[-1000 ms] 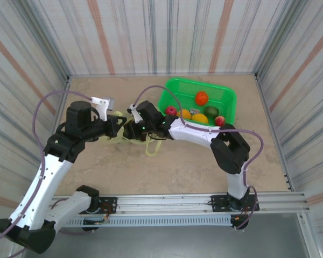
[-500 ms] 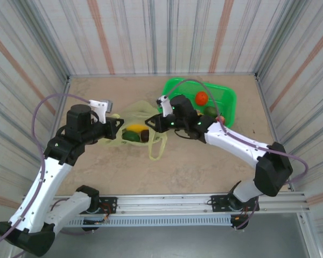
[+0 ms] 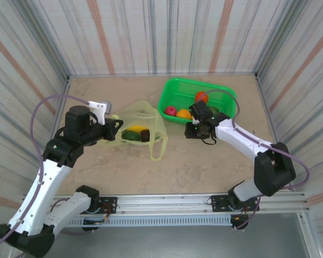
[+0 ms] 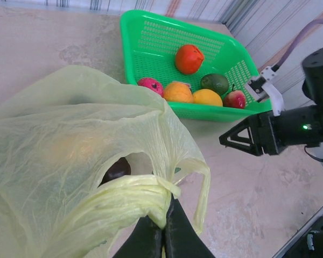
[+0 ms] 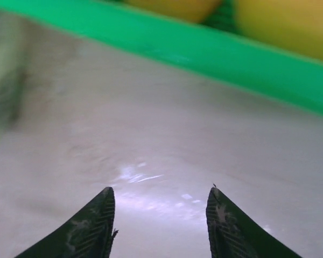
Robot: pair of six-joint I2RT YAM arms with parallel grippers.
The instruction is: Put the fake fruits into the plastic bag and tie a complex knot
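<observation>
Plastic bag (image 3: 142,115): slumped on the counter (image 3: 204,166) left of centre, nearer the left edge than the right. Yellow mango (image 3: 135,129), green avocado (image 3: 130,136) and dark mangosteen (image 3: 145,135) visible through the film.

Left end effector (image 4: 162,236): clamped fully closed on a bunched handle strip, holding that side of the mouth up.

Right end effector (image 5: 161,201): roughly half open, nothing in its grasp, low over bare counter just in front of the green basket (image 3: 202,80) by the far right corner.

Fake fruits (image 4: 207,97) not yet bagged, all in that basket: red-orange one (image 4: 189,58), pinkish-red one (image 4: 151,85), orange (image 4: 177,91), yellow lemon, second avocado (image 4: 215,83), small apple (image 4: 234,99).

Probably midway through loading, with the next pick about to begin.

Risks from here:
- Glossy round fruit squirting out of a pinch set off-centre.
- Basket rim clipped on the way in, shoving the basket.
- Bag mouth sagging shut on its free side, so a released fruit rolling away across the counter.
- Thin film tearing under too hard a pull from the left.
</observation>
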